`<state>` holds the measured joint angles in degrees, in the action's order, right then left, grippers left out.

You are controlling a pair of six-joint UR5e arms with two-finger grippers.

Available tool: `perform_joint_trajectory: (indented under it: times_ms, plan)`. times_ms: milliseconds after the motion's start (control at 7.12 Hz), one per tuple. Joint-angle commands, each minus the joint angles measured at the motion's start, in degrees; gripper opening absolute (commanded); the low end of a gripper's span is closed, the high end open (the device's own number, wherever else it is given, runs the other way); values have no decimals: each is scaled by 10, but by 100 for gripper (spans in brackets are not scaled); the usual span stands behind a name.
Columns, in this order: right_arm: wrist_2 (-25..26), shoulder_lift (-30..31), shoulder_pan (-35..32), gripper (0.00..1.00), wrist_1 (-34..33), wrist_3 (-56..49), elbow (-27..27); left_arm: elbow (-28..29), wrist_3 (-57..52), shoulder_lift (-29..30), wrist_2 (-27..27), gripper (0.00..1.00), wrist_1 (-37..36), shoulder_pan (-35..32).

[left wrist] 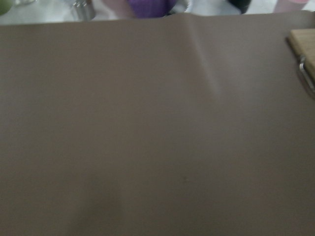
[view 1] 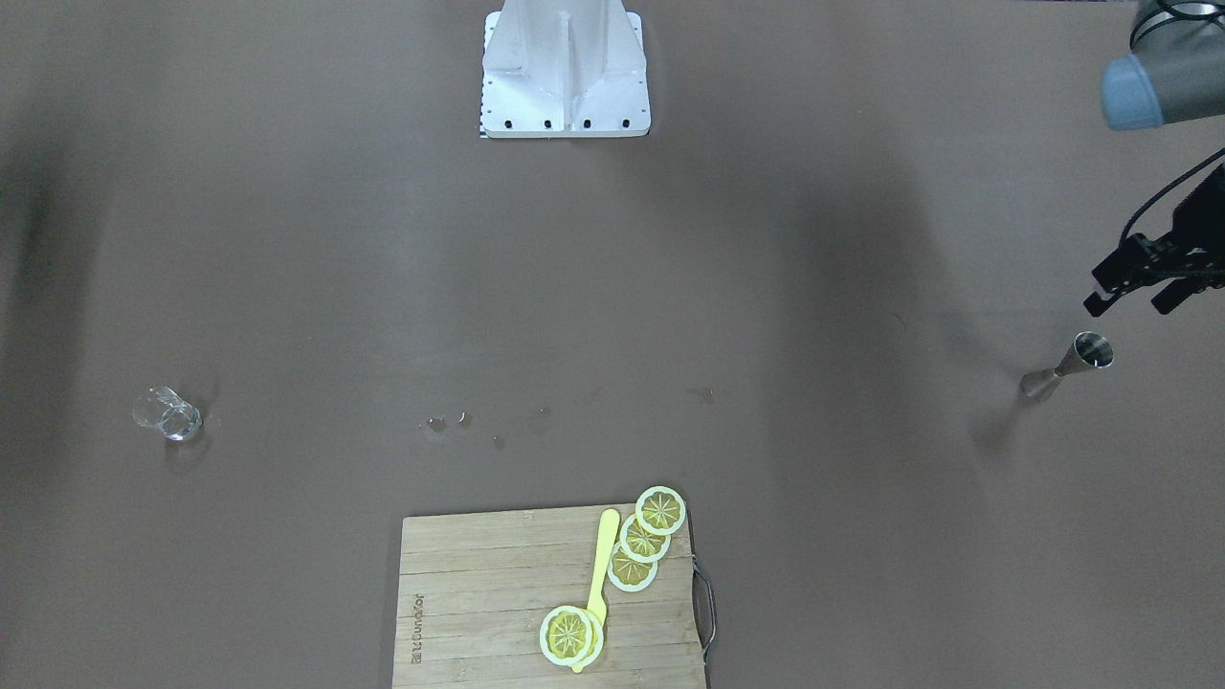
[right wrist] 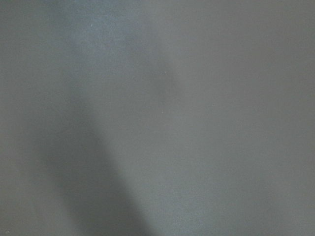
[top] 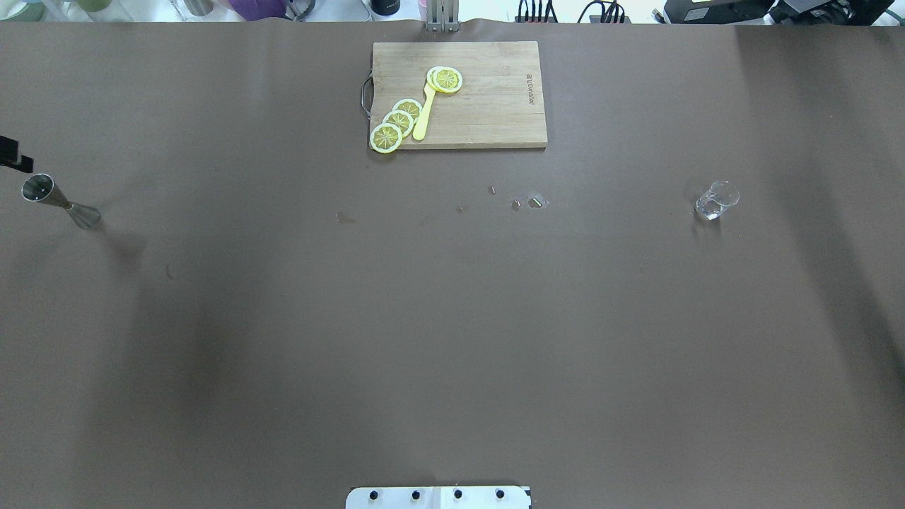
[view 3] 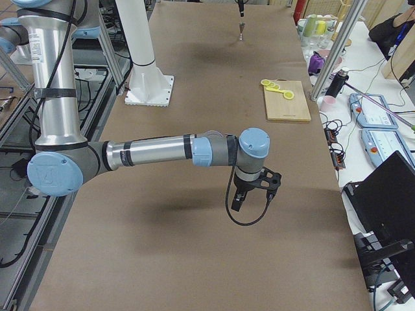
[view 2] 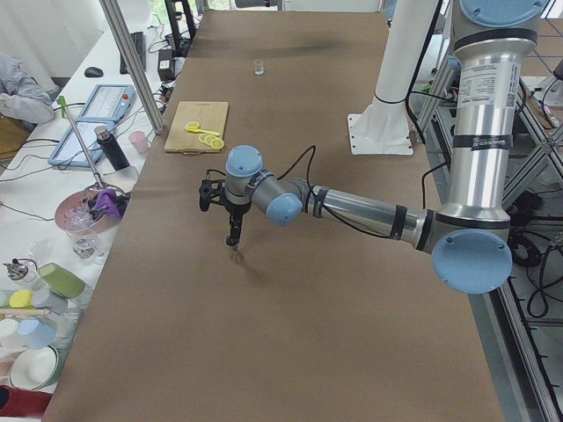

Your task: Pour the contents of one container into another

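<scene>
A small steel jigger [view 1: 1067, 364] stands on the brown table at the robot's far left, also in the overhead view as the jigger [top: 60, 201]. My left gripper [view 1: 1134, 299] hovers just above and behind it, open, with nothing between its fingers. A clear empty glass [view 1: 167, 413] stands far across the table on the robot's right, seen overhead as the glass [top: 715, 200]. My right gripper [view 3: 249, 194] shows only in the exterior right view, pointing down over bare table; it is open.
A wooden cutting board [top: 488, 106] lies at the table's far middle edge, with lemon slices [top: 399, 124] and a yellow spatula [top: 424, 113] on it. Small droplets [top: 527, 203] dot the table's middle. The white base mount [view 1: 565, 72] sits at the robot's side.
</scene>
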<state>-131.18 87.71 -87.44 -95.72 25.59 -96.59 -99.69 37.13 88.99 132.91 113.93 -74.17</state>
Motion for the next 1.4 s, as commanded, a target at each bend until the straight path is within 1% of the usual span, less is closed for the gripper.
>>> perform_joint_trajectory:
  times_ms: [0,140,281,561,702,842,982,1123,1263]
  plan:
    - [0,1,0,100,0,0,2,6,-196,-57,38,100,-81,-76]
    - [1,-2,0,100,0,0,3,6,-254,-73,39,100,-110,-104]
    - [1,-3,0,100,-1,0,3,7,-294,-79,40,100,-121,-108]
    - [0,-1,0,100,0,3,3,18,-321,-79,78,100,-142,-109]
    - [-1,-1,0,100,0,5,3,27,-369,-80,78,100,-144,-118]
    - [-3,0,0,100,0,6,3,20,-382,-78,79,100,-185,-138]
    - [-4,0,0,100,0,6,3,11,-387,-78,78,100,-212,-142]
    - [-4,0,0,100,0,6,3,11,-453,-79,68,100,-222,-142]
    - [-5,0,0,100,0,6,3,6,-487,-74,41,100,-262,-170]
